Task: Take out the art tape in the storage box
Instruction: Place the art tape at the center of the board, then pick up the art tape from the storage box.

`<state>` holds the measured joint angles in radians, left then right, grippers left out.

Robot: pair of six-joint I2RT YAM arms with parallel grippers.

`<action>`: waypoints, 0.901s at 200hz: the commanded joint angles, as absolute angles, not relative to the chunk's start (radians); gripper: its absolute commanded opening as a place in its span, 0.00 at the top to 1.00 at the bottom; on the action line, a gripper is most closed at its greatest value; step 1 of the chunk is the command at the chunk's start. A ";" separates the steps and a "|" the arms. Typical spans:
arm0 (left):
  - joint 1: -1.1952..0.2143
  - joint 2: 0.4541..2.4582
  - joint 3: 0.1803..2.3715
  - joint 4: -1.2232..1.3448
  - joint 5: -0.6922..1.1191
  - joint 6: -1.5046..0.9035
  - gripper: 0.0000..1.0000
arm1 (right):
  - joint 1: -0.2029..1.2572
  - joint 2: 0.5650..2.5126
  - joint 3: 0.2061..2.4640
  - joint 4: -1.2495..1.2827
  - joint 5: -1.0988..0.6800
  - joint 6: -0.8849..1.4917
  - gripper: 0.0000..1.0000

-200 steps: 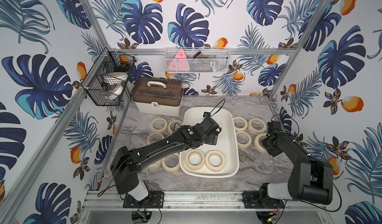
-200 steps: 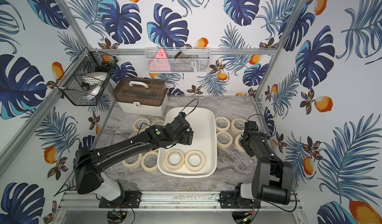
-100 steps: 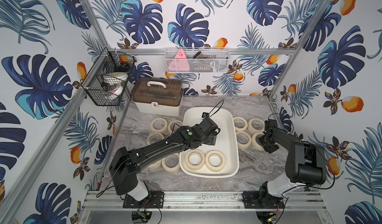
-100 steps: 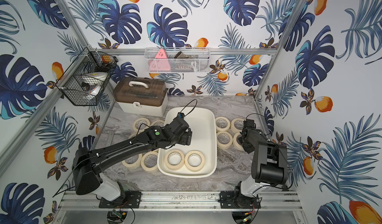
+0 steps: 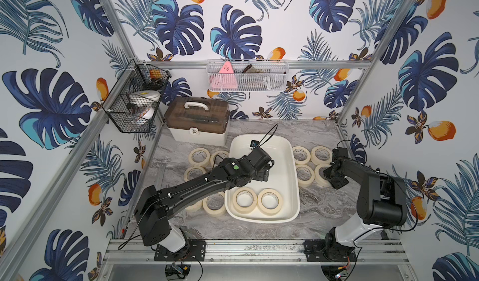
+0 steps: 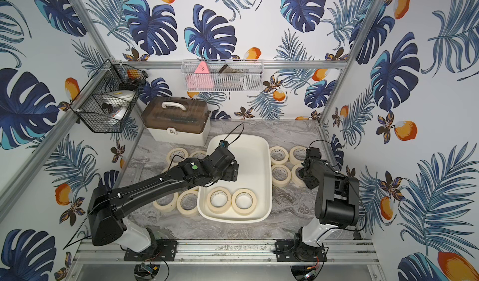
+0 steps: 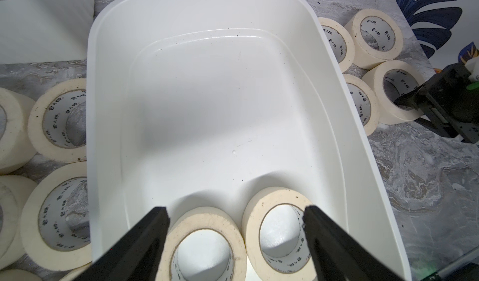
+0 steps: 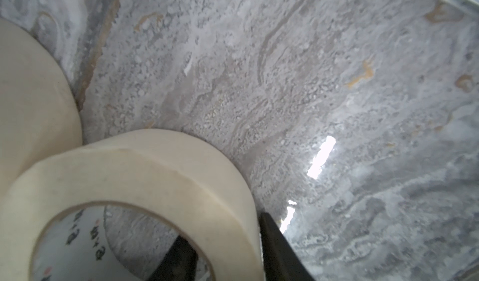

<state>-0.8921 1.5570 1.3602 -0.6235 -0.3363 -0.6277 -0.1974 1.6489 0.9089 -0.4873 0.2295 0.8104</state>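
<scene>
The storage box (image 5: 295,178) (image 6: 269,178) (image 7: 89,111) sits mid-table, an off-white tub. Two rolls of art tape (image 5: 244,190) (image 5: 269,191) lie flat side by side at its near end. My left gripper (image 5: 264,174) (image 7: 236,209) hangs open above them, holding nothing; its fingertips (image 7: 160,215) stand narrower than both rolls (image 7: 204,220) (image 7: 252,215) together. My right gripper (image 5: 333,181) (image 6: 308,180) (image 8: 223,228) is low at the box's right. Its fingers straddle the wall of a roll (image 5: 318,178) (image 8: 155,168) resting on the table, with a thin gap at the outer finger.
Several more tape rolls lie on the marble table on both sides of the box, right (image 5: 301,149) and left (image 5: 199,151). A white case with a brown lid (image 5: 198,121) stands behind. A black wire basket (image 5: 134,103) and a white wire shelf (image 5: 246,76) hang on the walls.
The right arm has folded in and set the roll down beside the others, and its jaws have widened. The left arm has stayed nearly still over the box.
</scene>
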 commanded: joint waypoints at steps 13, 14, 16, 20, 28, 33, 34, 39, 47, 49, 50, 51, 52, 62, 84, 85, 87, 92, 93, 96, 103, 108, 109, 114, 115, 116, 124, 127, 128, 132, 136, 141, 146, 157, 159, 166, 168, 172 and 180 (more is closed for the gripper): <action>-0.889 1.543 1.355 -0.630 -0.349 -0.633 0.11 | -0.198 1.601 0.928 -0.537 0.229 0.786 0.31; -0.889 1.542 1.355 -0.629 -0.348 -0.632 0.11 | -0.197 1.599 0.927 -0.539 0.229 0.785 0.31; -0.889 1.543 1.355 -0.629 -0.349 -0.633 0.11 | -0.197 1.593 0.927 -0.540 0.229 0.784 0.29; -0.889 1.540 1.354 -0.631 -0.350 -0.633 0.11 | -0.197 1.583 0.928 -0.544 0.230 0.782 0.27; -0.888 1.537 1.353 -0.633 -0.350 -0.634 0.11 | -0.196 1.564 0.930 -0.550 0.226 0.775 0.23; -0.888 1.535 1.352 -0.634 -0.351 -0.635 0.11 | -0.197 1.551 0.932 -0.555 0.223 0.769 0.22; -0.888 1.534 1.352 -0.635 -0.351 -0.635 0.11 | -0.197 1.549 0.933 -0.556 0.223 0.768 0.21; -0.888 1.531 1.350 -0.634 -0.351 -0.635 0.11 | -0.197 1.536 0.937 -0.563 0.221 0.762 0.20; -0.889 1.527 1.348 -0.636 -0.352 -0.637 0.11 | -0.197 1.515 0.944 -0.575 0.218 0.753 0.18; -0.889 1.525 1.347 -0.635 -0.351 -0.637 0.11 | -0.197 1.509 0.946 -0.578 0.217 0.750 0.17; -0.889 1.525 1.346 -0.636 -0.351 -0.638 0.11 | -0.197 1.507 0.947 -0.579 0.216 0.749 0.17; -0.889 1.525 1.346 -0.636 -0.351 -0.638 0.11 | -0.196 1.504 0.949 -0.581 0.215 0.749 0.17; -0.888 1.525 1.346 -0.636 -0.351 -0.638 0.11 | -0.196 1.502 0.949 -0.583 0.214 0.747 0.16; -0.889 1.519 1.342 -0.638 -0.353 -0.640 0.11 | -0.196 1.476 0.958 -0.596 0.200 0.734 0.15; -0.889 1.510 1.335 -0.646 -0.354 -0.647 0.11 | -0.197 1.416 0.979 -0.620 0.151 0.706 0.14; -0.889 1.510 1.335 -0.647 -0.354 -0.649 0.11 | -0.196 1.413 0.980 -0.621 0.149 0.704 0.14; -0.888 1.509 1.335 -0.647 -0.354 -0.649 0.11 | -0.196 1.407 0.981 -0.622 0.144 0.701 0.14; -0.888 1.508 1.332 -0.649 -0.356 -0.652 0.11 | -0.198 1.393 0.987 -0.625 0.130 0.690 0.14; -0.889 1.507 1.332 -0.650 -0.356 -0.652 0.11 | -0.197 1.391 0.987 -0.625 0.127 0.688 0.14; -0.888 1.505 1.331 -0.652 -0.357 -0.653 0.11 | -0.196 1.381 0.990 -0.628 0.117 0.682 0.14; -0.889 1.501 1.327 -0.655 -0.357 -0.658 0.11 | -0.197 1.364 0.996 -0.632 0.093 0.671 0.14; -0.887 1.497 1.323 -0.654 -0.359 -0.661 0.11 | -0.197 1.351 1.001 -0.633 0.071 0.658 0.13; -0.887 1.497 1.323 -0.654 -0.360 -0.662 0.11 | -0.197 1.350 1.003 -0.634 0.067 0.654 0.13; -0.887 1.494 1.318 -0.654 -0.358 -0.665 0.11 | -0.197 1.337 1.006 -0.634 0.045 0.642 0.13; -0.887 1.493 1.317 -0.654 -0.358 -0.665 0.11 | -0.196 1.334 1.008 -0.635 0.041 0.639 0.13; -0.887 1.494 1.316 -0.653 -0.358 -0.667 0.11 | -0.195 1.332 1.009 -0.637 0.038 0.638 0.13; -0.885 1.487 1.308 -0.653 -0.357 -0.672 0.10 | -0.194 1.317 1.018 -0.646 0.011 0.626 0.13; -0.884 1.487 1.306 -0.652 -0.357 -0.674 0.11 | -0.194 1.310 1.022 -0.648 0.002 0.620 0.13; -0.884 1.486 1.305 -0.653 -0.357 -0.675 0.11 | -0.193 1.308 1.023 -0.649 -0.002 0.619 0.13; -0.882 1.485 1.303 -0.655 -0.358 -0.679 0.11 | -0.192 1.300 1.025 -0.652 -0.020 0.611 0.13; -0.880 1.483 1.300 -0.658 -0.359 -0.685 0.11 | -0.192 1.294 1.028 -0.652 -0.038 0.601 0.13; -0.877 1.483 1.297 -0.660 -0.357 -0.691 0.10 | -0.188 1.285 1.034 -0.656 -0.056 0.593 0.13; -0.874 1.483 1.292 -0.663 -0.357 -0.697 0.10 | -0.184 1.279 1.040 -0.665 -0.068 0.592 0.13; -0.867 1.485 1.279 -0.665 -0.353 -0.715 0.10 | -0.175 1.271 1.054 -0.686 -0.098 0.596 0.12; -0.864 1.486 1.276 -0.665 -0.352 -0.718 0.10 | -0.174 1.270 1.057 -0.689 -0.106 0.596 0.12; -0.858 1.488 1.259 -0.656 -0.344 -0.730 0.10 | -0.168 1.269 1.064 -0.700 -0.135 0.596 0.12; -0.855 1.488 1.253 -0.653 -0.343 -0.734 0.10 | -0.167 1.269 1.066 -0.703 -0.142 0.597 0.12; -0.852 1.489 1.240 -0.645 -0.335 -0.741 0.10 | -0.163 1.270 1.071 -0.710 -0.159 0.597 0.12; -0.843 1.493 1.217 -0.637 -0.322 -0.760 0.10 | -0.152 1.270 1.075 -0.716 -0.188 0.602 0.12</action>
<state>-0.8604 1.4899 1.2606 -0.6476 -0.3416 -0.6987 -0.1719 1.2755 1.0546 -0.6521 -0.0608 0.6167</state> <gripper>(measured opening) 0.897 0.879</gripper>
